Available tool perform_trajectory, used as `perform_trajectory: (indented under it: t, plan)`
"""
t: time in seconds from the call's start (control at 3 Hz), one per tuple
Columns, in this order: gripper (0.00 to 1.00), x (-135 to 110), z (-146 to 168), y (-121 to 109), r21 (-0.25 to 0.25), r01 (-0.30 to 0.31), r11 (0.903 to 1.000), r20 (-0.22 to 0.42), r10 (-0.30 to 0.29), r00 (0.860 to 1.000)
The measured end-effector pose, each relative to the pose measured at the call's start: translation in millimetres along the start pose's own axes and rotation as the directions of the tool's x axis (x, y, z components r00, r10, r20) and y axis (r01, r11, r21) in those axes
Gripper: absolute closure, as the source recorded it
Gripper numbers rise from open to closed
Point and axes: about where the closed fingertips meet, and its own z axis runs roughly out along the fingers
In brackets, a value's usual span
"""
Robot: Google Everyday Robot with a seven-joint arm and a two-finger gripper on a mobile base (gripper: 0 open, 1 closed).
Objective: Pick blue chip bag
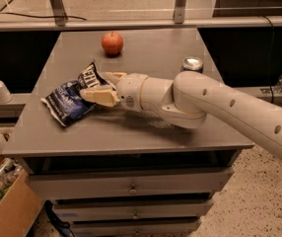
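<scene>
Blue chip bag (68, 100): crinkled, lying flat on the left half of the grey surface (151, 48).
Long axis: diagonal, from the near-left corner to the far-right corner (white lettering sits at the far-right end).
End effector (94, 84): reaches in from the right, low at the bag's right edge. Its 2 cream fingers are spread apart, 1 over the bag, 1 just beside its far corner.
Apple (112, 43): red, farther back, apart from the bag.
Can (192, 64): right, behind the arm.

The blue chip bag (66, 101), crinkled navy foil with white lettering, lies flat on the surface (146, 48) left of centre frame, its right edge between the spread fingers of the claw (94, 84).
</scene>
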Motion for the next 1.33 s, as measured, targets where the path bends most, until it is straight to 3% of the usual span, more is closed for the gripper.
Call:
perform_trajectory:
  t: [0.67,1.0,1.33]
  plan:
    - [0.88,-9.9,-12.5,6.3,0.025,-0.003,0.9997,0.027,0.002,1.000]
    - [1.00,-23.4,-26.3,13.9,0.033,-0.037,0.9987,0.077,0.035,0.996]
    - [1.00,-44.7,-42.4,24.6,0.000,-0.105,0.9945,0.180,0.103,0.978]
